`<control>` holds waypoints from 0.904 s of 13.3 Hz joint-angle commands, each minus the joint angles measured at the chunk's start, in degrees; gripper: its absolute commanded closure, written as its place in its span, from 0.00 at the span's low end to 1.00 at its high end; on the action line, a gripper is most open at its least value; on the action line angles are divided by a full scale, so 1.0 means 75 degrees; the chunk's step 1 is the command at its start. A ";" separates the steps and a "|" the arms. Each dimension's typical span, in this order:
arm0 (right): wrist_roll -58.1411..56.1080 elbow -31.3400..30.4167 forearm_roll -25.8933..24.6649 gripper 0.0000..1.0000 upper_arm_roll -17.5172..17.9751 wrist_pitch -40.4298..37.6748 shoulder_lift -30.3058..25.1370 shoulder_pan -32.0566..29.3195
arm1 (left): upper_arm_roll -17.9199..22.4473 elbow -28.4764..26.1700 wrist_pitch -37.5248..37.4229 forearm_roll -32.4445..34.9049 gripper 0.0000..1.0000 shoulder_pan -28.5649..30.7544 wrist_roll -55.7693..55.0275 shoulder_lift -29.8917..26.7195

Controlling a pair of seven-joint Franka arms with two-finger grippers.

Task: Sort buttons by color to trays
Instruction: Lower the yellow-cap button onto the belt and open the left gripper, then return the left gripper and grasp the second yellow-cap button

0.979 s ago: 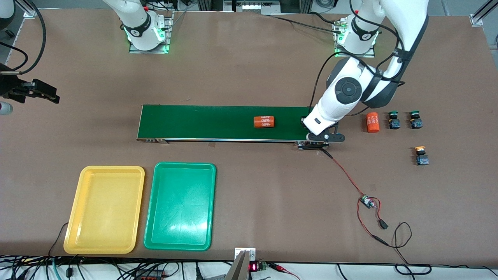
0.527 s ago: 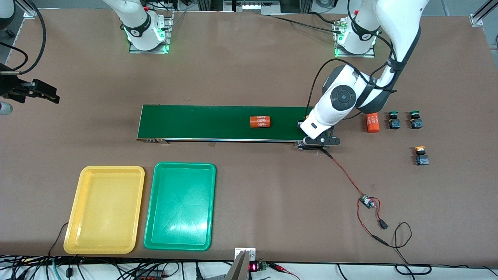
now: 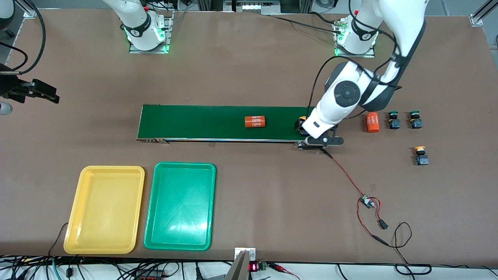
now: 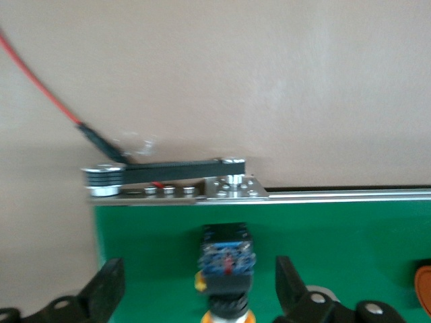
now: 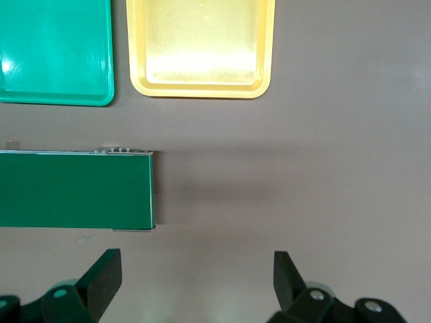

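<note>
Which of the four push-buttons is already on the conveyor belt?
The yellow-capped push-button between the open left gripper fingers, on the dark-green conveyor belt. The other three sit on the table past the belt's end.

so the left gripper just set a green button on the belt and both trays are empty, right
Not quite: the button lying on the conveyor belt between the open fingers of the left gripper has a yellow cap, not green, as the left wrist view shows. The yellow tray and green tray are indeed empty.
</note>
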 commanded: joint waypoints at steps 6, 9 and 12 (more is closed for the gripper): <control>0.0084 0.0052 0.0087 0.00 0.0015 -0.0116 -0.0045 -0.0045 | 0.0786 -0.0047 -0.0241 0.0149 0.00 0.2019 0.0727 -0.0104; 0.0084 0.0052 0.0087 0.00 0.0015 -0.0116 -0.0045 -0.0045 | 0.0787 0.0164 -0.0031 0.0828 0.00 0.2593 0.1197 0.0377; 0.0084 0.0052 0.0087 0.00 0.0015 -0.0128 -0.0045 -0.0045 | 0.0799 0.0222 0.0099 0.1297 0.00 0.3086 0.1607 0.0682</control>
